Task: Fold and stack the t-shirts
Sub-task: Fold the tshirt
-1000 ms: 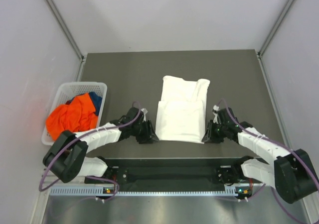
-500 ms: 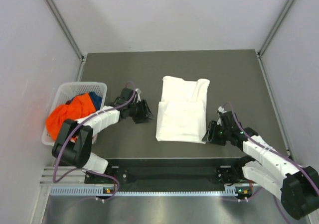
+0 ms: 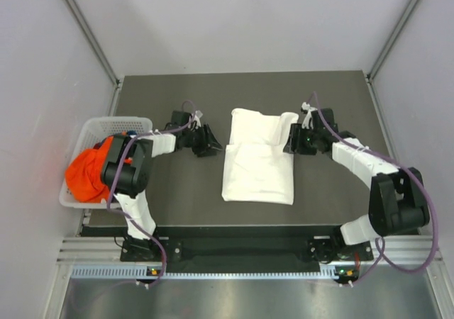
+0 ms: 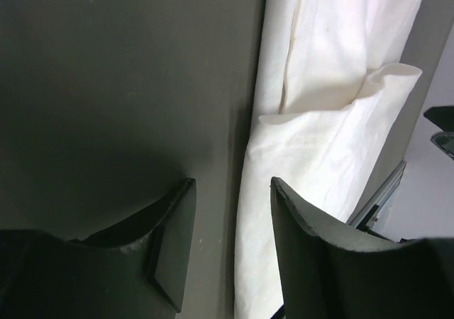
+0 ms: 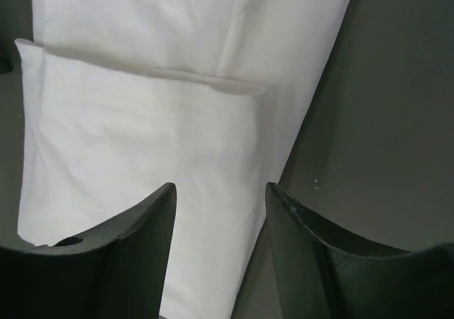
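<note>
A white t-shirt (image 3: 259,156) lies partly folded in the middle of the dark table; its near half is doubled over the far half. It also shows in the left wrist view (image 4: 333,113) and the right wrist view (image 5: 156,113). My left gripper (image 3: 211,143) is open and empty, low over the table just left of the shirt's left edge. My right gripper (image 3: 291,141) is open and empty at the shirt's right edge, over the fold line. An orange t-shirt (image 3: 96,170) and a blue one (image 3: 135,143) lie in the basket.
A white plastic basket (image 3: 106,125) stands at the table's left edge. The table (image 3: 170,99) ends at grey walls on three sides. A metal rail runs along the near edge below the arm bases.
Both grippers moved away from the shirt's near corners toward the far side. The left moved straight back; the right moved up along the shirt's right edge to the fold.
</note>
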